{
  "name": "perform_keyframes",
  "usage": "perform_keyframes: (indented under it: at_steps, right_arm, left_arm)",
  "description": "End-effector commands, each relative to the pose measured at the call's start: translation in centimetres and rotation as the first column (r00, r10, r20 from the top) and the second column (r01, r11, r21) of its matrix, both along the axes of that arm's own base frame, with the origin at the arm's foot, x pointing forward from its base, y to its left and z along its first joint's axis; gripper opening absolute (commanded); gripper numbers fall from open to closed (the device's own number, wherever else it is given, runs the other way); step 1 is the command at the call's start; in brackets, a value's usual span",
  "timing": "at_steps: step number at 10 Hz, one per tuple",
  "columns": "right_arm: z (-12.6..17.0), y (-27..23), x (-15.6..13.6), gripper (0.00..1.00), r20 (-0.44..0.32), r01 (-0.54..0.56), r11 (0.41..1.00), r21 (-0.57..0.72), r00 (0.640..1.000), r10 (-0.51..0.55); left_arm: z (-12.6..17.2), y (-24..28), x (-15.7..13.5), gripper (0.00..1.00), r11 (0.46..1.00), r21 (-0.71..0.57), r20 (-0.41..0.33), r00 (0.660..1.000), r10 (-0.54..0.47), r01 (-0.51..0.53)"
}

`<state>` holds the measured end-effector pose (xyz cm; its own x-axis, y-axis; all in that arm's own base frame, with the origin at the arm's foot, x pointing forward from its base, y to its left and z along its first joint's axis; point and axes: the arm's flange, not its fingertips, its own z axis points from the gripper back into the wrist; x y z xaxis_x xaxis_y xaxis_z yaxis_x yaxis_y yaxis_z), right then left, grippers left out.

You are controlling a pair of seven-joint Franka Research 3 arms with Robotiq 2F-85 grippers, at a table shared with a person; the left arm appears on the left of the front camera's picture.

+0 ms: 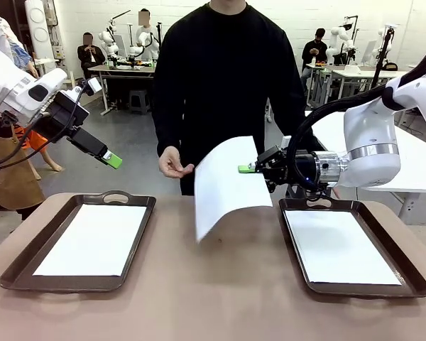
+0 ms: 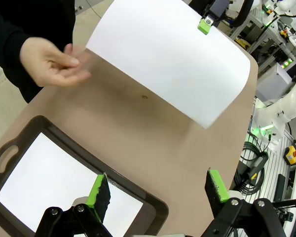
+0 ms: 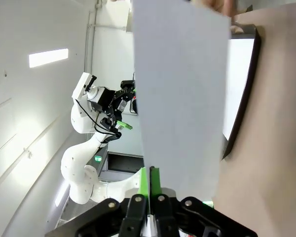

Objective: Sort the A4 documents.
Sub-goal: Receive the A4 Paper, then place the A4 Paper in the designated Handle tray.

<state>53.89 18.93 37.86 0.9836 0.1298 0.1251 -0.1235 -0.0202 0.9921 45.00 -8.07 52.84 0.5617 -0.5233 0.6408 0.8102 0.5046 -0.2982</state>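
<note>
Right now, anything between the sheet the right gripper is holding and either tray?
Nothing visible. The right gripper holds the A4 sheet in the air over bare tabletop, between the left tray and right tray. The person's hand sits behind it, the left gripper off to the left.

Thin matt white paper sheet (image 1: 227, 183), glossy dark trays (image 1: 138, 234), seemingly plastic, smooth matt tan tabletop (image 1: 213, 298).

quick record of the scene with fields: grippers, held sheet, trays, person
left gripper: open, raised over the left tray
right gripper: shut on a sheet's edge
held sheet: in the air above the table, between the trays, curved
trays: left and right tray, each holding white paper
person: hand near the held sheet, not touching it
</note>
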Motion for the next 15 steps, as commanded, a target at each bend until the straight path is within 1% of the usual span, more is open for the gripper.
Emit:
perform_keyframes:
  at_steps: [1, 15]
  right_arm:
    - [-0.01, -0.08, 0.15, 0.00, -0.006, 0.051, 0.999, 0.004, 0.999, -0.051]
    - [-0.01, -0.08, 0.15, 0.00, -0.006, 0.051, 0.999, 0.004, 0.999, -0.051]
  left_arm:
    - [0.05, 0.12, -0.06, 1.00, 1.000, -0.007, -0.001, 1.000, -0.003, 0.003]
    - [0.05, 0.12, -0.06, 1.00, 1.000, -0.007, -0.001, 1.000, -0.003, 0.003]
